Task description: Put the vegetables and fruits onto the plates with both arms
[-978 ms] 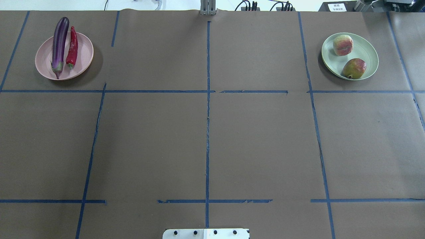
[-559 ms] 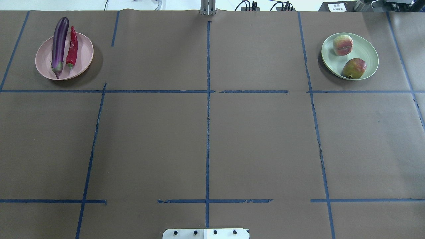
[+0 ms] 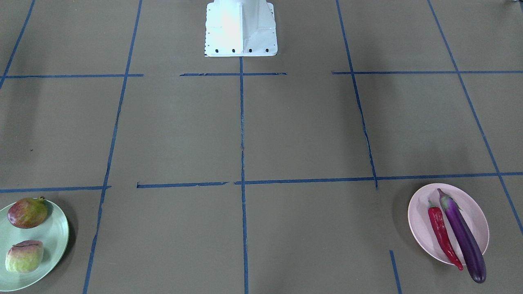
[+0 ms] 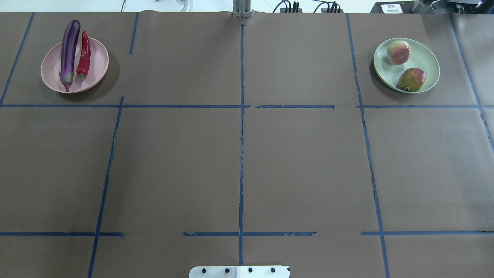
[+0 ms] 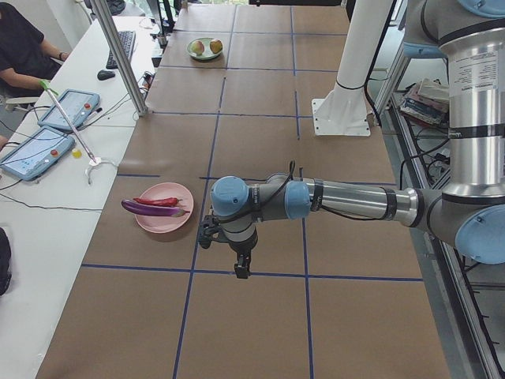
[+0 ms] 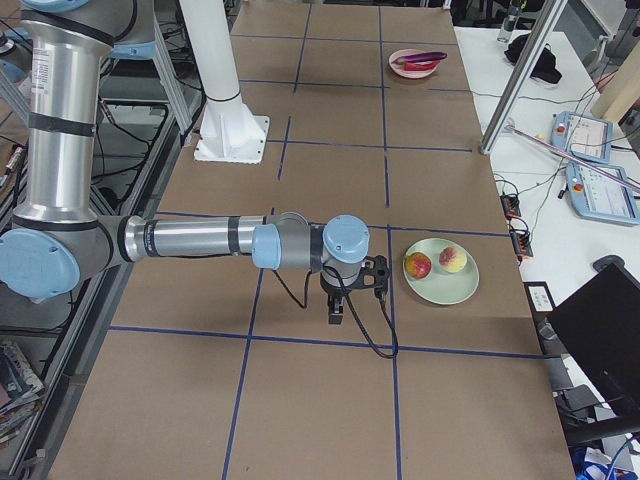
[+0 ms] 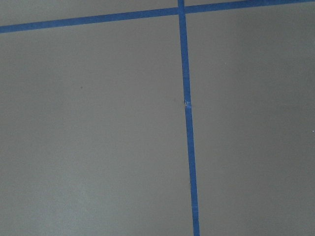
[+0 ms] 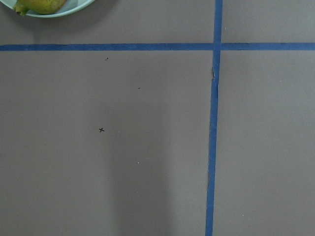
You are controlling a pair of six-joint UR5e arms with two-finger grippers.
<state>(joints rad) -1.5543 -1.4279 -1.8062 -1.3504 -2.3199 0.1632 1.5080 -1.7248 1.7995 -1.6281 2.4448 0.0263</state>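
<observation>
The purple eggplant (image 4: 69, 50) and the red chili pepper (image 4: 84, 56) lie side by side on the pink plate (image 4: 96, 63) at the table's far left. On the mint green plate (image 4: 426, 60) at the far right rest the pale pink-tinged fruit (image 4: 398, 52) and the red-and-green fruit (image 4: 411, 79). Only the side views show the arms. My left gripper (image 5: 241, 267) hangs over bare table, nearer the robot than the pink plate (image 5: 164, 219). My right gripper (image 6: 337, 312) hangs beside the green plate (image 6: 440, 287). I cannot tell whether either is open or shut.
Brown paper with blue tape lines covers the table. The white base block (image 3: 241, 28) stands at the robot's edge. A metal post (image 5: 118, 59), tablets (image 5: 35, 150) and a seated person (image 5: 20, 47) are along the operators' side. The right wrist view catches the green plate's rim (image 8: 74, 6).
</observation>
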